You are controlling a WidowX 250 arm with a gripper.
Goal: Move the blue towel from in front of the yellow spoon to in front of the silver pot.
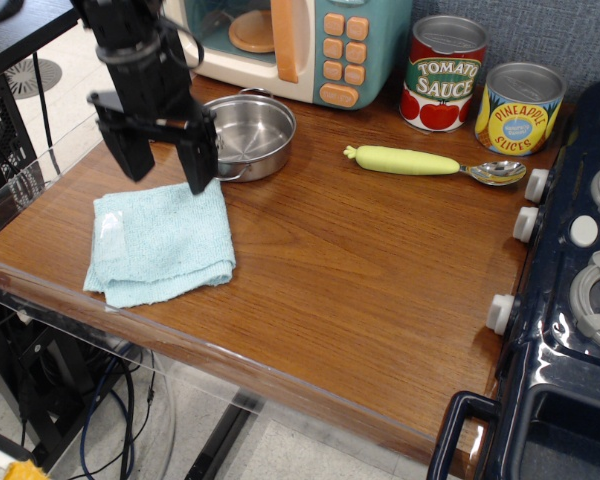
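Pincer (166,172) is above the surface, jaws spread wide, nothing between them. Both black fingers (199,160) point down, tips clear of the cloth and just above its rear edge. The arm goes up out of the top left of the frame.

Blue towel (161,241) lies flat on the wooden surface (360,270) at the front-left corner, roughly square, a bit rumpled along the near edge. Its left side sits close to the surface edge. It's in front and to the left of the silver pot (246,135), close to it; whether the towel's back edge touches the pot can't be told, the right finger is in the way.

Pot is upright, empty, shiny inside, one loop handle visible at the rear. It sits just in front of the toy microwave (290,45), which is teal and cream with orange buttons.

Yellow spoon (435,164) lies on its side well to the right of the pot, handle pointing left, silver bowl toward the toy stove (570,290). Surface in front of it is bare wood.

Behind the spoon: tomato sauce can (443,73) and pineapple slices can (519,107), side by side against the grey back wall. The stove's white knobs (526,224) face the surface on the right.
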